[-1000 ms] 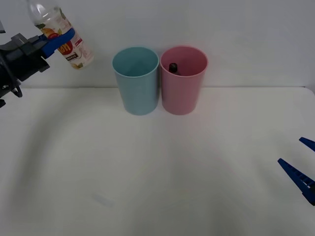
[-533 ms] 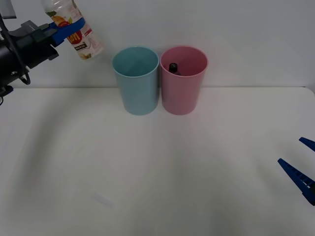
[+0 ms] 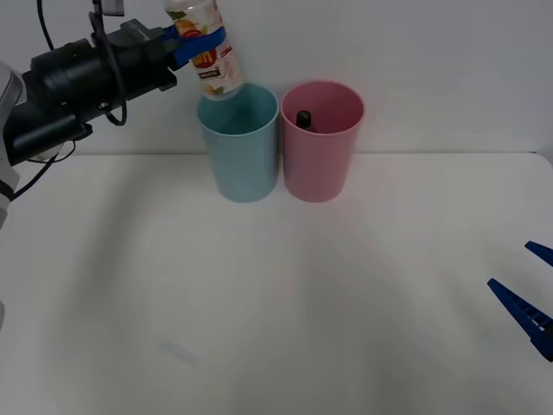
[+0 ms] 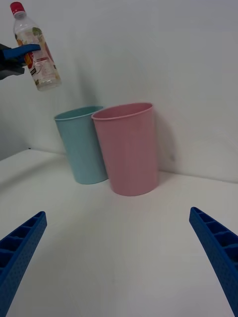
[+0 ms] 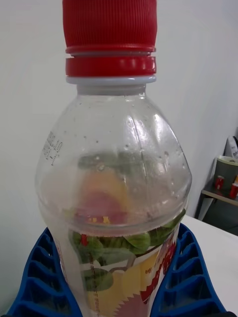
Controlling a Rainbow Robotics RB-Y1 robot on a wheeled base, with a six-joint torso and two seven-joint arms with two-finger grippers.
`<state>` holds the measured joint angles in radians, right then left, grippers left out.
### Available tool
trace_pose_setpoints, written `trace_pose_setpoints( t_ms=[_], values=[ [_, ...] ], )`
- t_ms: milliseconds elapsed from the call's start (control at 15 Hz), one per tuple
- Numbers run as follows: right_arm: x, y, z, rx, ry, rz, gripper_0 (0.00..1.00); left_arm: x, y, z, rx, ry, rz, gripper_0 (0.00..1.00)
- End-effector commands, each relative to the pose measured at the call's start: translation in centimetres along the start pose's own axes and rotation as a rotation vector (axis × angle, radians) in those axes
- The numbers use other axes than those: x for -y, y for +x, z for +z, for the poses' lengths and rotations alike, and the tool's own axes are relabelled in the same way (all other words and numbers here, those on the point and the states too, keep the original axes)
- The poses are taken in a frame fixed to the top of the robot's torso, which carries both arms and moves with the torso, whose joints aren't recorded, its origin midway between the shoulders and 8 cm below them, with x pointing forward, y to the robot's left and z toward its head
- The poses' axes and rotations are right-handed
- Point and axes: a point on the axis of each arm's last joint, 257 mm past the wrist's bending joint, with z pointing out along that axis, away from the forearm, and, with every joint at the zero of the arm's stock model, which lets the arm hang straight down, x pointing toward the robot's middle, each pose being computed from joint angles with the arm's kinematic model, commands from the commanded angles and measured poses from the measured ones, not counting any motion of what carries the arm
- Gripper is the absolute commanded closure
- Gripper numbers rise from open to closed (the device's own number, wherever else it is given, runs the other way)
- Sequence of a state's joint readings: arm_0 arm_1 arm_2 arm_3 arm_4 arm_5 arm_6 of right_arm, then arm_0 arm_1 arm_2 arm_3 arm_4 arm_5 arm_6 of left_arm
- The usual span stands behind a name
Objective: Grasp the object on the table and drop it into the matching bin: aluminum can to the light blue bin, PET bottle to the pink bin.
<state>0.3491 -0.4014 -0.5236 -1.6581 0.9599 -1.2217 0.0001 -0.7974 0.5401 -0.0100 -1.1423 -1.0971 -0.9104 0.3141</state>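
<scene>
My left gripper (image 3: 199,43) is shut on the PET bottle (image 3: 207,54), a small clear bottle with a red cap (image 5: 109,29) and a pale label with red print. It holds the bottle tilted in the air, its base just above the rim of the light blue bin (image 3: 239,143). The pink bin (image 3: 321,140) stands touching the blue one on its right. The right wrist view shows the bottle (image 4: 37,52) high above both bins (image 4: 130,148). My right gripper (image 3: 531,294) hangs open low at the table's right edge.
A dark-capped bottle (image 3: 304,118) lies inside the pink bin. The white table (image 3: 276,303) spreads wide in front of the bins, with a white wall close behind them.
My left arm has swung to the right with the bottle, from the far left to above the light blue bin. The right arm has stayed still.
</scene>
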Motion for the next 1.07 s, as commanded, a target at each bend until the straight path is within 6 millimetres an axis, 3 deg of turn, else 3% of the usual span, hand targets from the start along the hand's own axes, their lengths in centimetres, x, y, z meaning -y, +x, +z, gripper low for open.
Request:
trace_pose_setpoints(
  t_ms=[67, 667, 933, 1067],
  values=[
    [0.0, 0.0, 0.0, 0.0, 0.0, 0.0, 0.0, 1.3, 0.7, 4.0, -0.014, 0.022, 0.019, 0.98],
    [0.0, 0.0, 0.0, 0.0, 0.0, 0.0, 0.0, 4.6, 3.3, 14.9, -0.089, 0.024, 0.099, 0.97],
    [0.0, 0.0, 0.0, 0.0, 0.0, 0.0, 0.0, 6.0, 3.9, 18.9, -0.113, -0.002, 0.152, 0.96],
    [0.0, 0.0, 0.0, 0.0, 0.0, 0.0, 0.0, 6.4, 3.8, 19.8, -0.103, -0.022, 0.152, 0.97]
  ],
)
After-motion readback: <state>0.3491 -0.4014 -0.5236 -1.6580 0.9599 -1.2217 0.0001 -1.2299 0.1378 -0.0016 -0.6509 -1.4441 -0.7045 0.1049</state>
